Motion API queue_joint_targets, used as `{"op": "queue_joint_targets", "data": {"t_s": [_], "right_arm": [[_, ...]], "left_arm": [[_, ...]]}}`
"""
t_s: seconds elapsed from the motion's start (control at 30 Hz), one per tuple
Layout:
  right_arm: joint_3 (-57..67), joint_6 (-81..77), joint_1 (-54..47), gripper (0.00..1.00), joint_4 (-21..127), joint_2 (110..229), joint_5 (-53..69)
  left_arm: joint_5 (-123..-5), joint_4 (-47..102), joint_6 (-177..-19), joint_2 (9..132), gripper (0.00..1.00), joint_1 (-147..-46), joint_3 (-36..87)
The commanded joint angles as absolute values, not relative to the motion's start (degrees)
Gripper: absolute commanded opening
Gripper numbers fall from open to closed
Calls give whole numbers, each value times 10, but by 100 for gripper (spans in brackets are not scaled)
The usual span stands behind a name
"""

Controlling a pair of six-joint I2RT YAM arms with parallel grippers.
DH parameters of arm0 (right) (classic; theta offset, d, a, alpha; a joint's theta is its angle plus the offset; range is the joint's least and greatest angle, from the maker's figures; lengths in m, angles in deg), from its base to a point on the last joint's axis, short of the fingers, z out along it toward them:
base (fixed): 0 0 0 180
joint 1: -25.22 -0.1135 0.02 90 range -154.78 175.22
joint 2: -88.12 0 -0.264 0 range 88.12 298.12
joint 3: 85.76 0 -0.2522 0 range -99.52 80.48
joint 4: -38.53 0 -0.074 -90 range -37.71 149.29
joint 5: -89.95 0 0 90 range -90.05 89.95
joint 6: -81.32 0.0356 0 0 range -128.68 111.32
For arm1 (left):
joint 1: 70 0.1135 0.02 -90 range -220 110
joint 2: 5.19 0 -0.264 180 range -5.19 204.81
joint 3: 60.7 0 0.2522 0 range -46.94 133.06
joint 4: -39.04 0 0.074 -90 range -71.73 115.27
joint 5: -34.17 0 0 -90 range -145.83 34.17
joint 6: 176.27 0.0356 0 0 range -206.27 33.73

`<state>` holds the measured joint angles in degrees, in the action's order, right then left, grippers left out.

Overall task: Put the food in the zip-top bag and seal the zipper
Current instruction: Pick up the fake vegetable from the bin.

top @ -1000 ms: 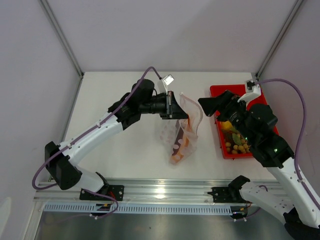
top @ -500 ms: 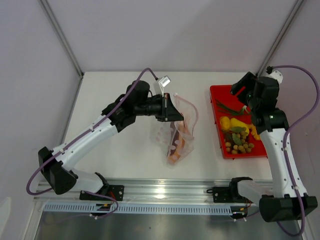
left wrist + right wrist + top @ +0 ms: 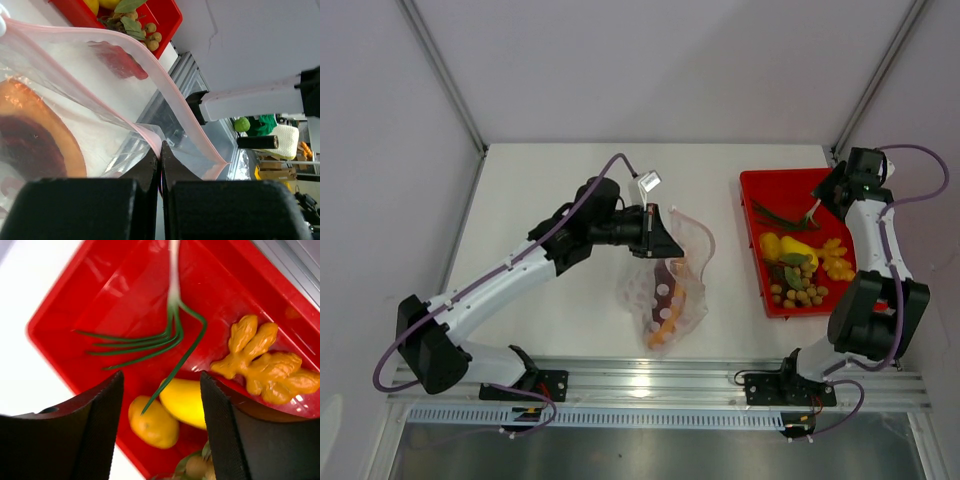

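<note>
The left gripper pinches the limp, slippery bag by its zipper, and at its three o'clock the right gripper hangs open over the tray's light, bendy green onion, probably best pinched mid-stalk.

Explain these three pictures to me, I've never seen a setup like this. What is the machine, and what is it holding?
These are two robot arms bolted at the near edge of a white table. One picture looks down from above. The other two come from a camera on each wrist. The left gripper is pinched shut on the pink-edged mouth of a clear zip-top bag, and an orange-red melon slice already lies inside. The right gripper hangs open over a red tray, holding nothing. In the tray lie a green onion, yellow lemons, an orange ginger-like piece and a grape bunch.
</note>
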<state>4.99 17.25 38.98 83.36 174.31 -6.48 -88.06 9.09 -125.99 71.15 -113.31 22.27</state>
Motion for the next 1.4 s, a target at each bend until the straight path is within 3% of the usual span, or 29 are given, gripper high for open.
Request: {"op": "queue_joint_targets", "data": {"t_s": [0.0, 0.27, 0.53, 1.1, 1.37], "right_arm": [[9, 158, 410, 63, 802, 1787, -73], [-43, 168, 408, 60, 798, 1903, -102], [-109, 145, 380, 48, 816, 2018, -156], [-140, 109, 361, 41, 810, 2114, -214], [-166, 94, 352, 25, 815, 2139, -213]], "left_arm": [[-903, 128, -1237, 688, 1, -1130, 208], [-890, 124, -1213, 665, 1, -1131, 173], [-899, 129, -1205, 664, 1, -1130, 155], [-909, 139, -1207, 678, 1, -1129, 150], [-905, 131, -1206, 683, 1, -1129, 154]]}}
